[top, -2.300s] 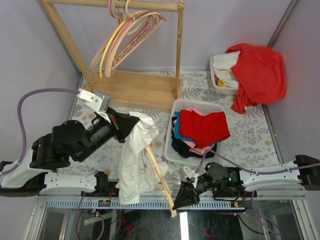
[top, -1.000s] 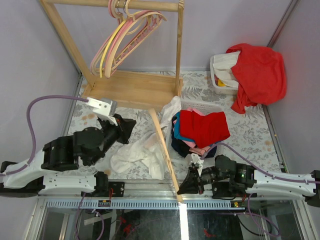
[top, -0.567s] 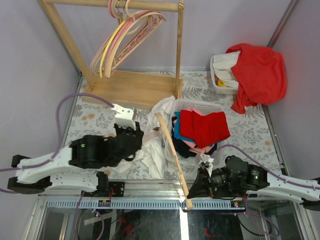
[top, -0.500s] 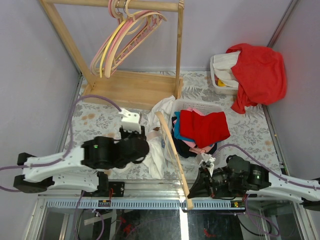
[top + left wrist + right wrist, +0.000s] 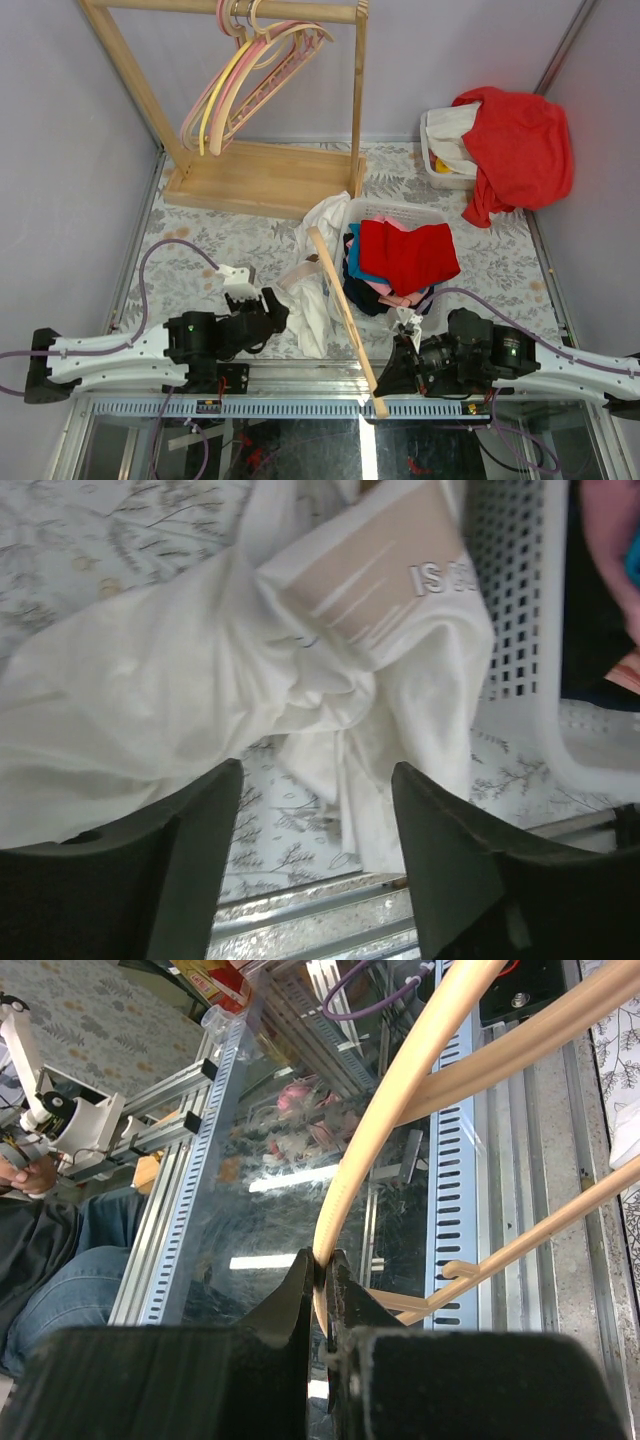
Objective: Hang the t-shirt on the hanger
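The white t-shirt (image 5: 312, 272) lies crumpled on the table, beneath the upper end of the hanger (image 5: 340, 300) and leaning on the basket. The pale beige hanger slants from the shirt down to the table's near edge. My right gripper (image 5: 386, 372) is shut on its curved end (image 5: 345, 1185), with the jaws pinching the thin plastic (image 5: 325, 1260). My left gripper (image 5: 272, 308) sits low, just left of the shirt, open and holding nothing. In the left wrist view the t-shirt (image 5: 180, 680) lies beyond the spread gripper (image 5: 318, 770), apart from it, and shows a beige printed patch (image 5: 375, 575).
A white basket (image 5: 352, 212) with red and navy clothes stands right of the shirt. A wooden rack (image 5: 260, 180) at the back carries pink and yellow hangers (image 5: 245, 80). A bin under a big red garment (image 5: 515, 140) is at the back right. The metal rail (image 5: 300, 405) runs along the near edge.
My left gripper opened, let go of the t-shirt and drew back toward the near left. The shirt slumped onto the table. The right gripper kept its hold on the hanger's end.
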`<state>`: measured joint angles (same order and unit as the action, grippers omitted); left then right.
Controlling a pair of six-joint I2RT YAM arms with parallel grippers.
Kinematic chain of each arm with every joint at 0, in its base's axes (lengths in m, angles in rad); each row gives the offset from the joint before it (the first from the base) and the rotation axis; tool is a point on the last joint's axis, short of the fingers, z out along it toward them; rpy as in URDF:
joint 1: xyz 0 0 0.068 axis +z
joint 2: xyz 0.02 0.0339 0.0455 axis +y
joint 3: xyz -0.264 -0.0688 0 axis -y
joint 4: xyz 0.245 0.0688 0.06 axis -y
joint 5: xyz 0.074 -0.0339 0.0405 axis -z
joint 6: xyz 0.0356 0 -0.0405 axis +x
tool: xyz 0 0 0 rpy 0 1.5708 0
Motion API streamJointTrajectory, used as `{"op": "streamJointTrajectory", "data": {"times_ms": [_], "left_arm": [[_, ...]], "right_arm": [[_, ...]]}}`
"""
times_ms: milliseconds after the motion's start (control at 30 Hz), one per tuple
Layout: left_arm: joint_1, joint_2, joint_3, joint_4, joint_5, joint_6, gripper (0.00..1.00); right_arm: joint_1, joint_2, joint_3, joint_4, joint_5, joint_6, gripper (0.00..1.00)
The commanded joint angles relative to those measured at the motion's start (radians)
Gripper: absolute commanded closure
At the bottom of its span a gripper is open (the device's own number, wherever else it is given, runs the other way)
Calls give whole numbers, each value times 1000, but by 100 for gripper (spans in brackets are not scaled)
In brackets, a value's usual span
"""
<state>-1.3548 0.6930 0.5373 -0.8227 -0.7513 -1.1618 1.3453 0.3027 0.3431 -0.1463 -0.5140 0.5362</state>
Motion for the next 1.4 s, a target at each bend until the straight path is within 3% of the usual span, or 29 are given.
{"op": "streamJointTrajectory", "data": {"times_ms": [0,167,367,567,600,767,867,1033,1267,1367], "left_arm": [[14,-79,-114,424,-14,123,35],[176,-19,-117,444,1,181,34],[387,129,-83,620,149,330,56],[409,189,-70,710,257,386,75],[408,181,-72,719,278,392,76],[408,107,-76,673,347,412,56],[407,52,-99,619,364,407,52],[407,93,-120,602,360,396,57],[408,229,-143,680,370,395,58],[408,251,-129,688,366,403,65]], "right_arm": [[-3,-7,63,3,10,-23,100],[-3,-34,76,-26,26,-24,100],[-3,-80,101,-90,50,-31,100],[-3,-129,105,-134,70,-30,100],[-3,-134,103,-135,74,-30,100],[-3,-127,103,-131,60,-31,100],[-3,-121,103,-131,55,-38,100],[-3,-106,100,-115,49,-39,100],[-3,-96,97,-111,38,-35,100],[-3,-97,93,-106,37,-30,100]]}}
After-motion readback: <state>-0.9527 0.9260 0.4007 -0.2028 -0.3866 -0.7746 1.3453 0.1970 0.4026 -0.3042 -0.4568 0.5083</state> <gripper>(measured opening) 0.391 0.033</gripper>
